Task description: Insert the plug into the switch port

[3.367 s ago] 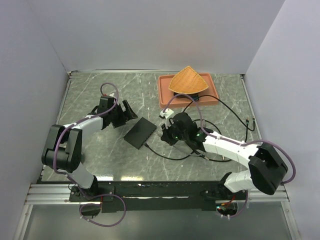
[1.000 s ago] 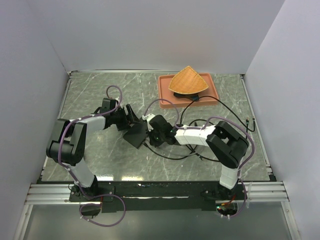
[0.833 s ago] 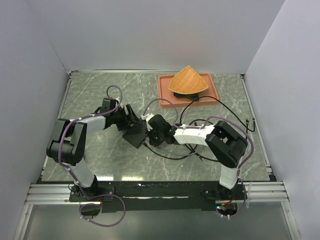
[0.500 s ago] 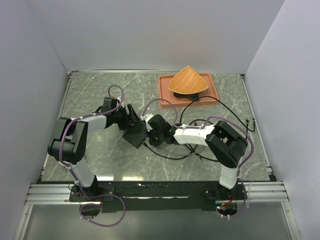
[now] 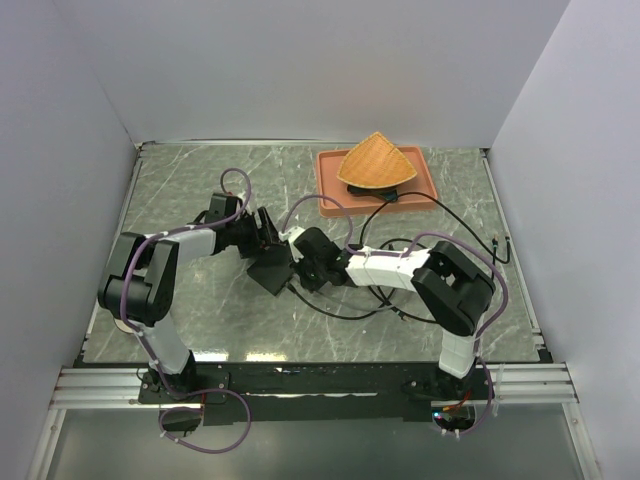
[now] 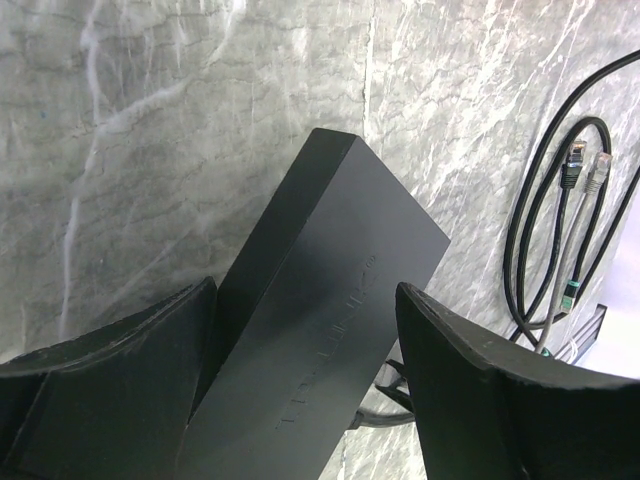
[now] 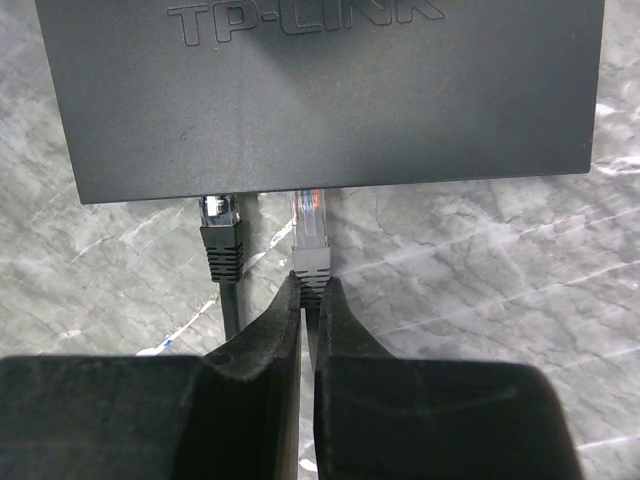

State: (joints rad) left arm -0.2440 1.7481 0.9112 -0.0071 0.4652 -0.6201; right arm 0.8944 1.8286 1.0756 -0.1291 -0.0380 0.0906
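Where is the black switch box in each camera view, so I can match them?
Top external: black switch box just left of centre, on the marble table.
Left wrist: box in the centre, slanting upward.
Right wrist: box across the top, plug at its lower edge.
Shared landmark: the table's white veins.

Switch: matte black plastic; plug: clear glossy plastic; table: smooth grey veined stone

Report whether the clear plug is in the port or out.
Not fully in: the plug shows mostly outside the switch edge, held by the right gripper.
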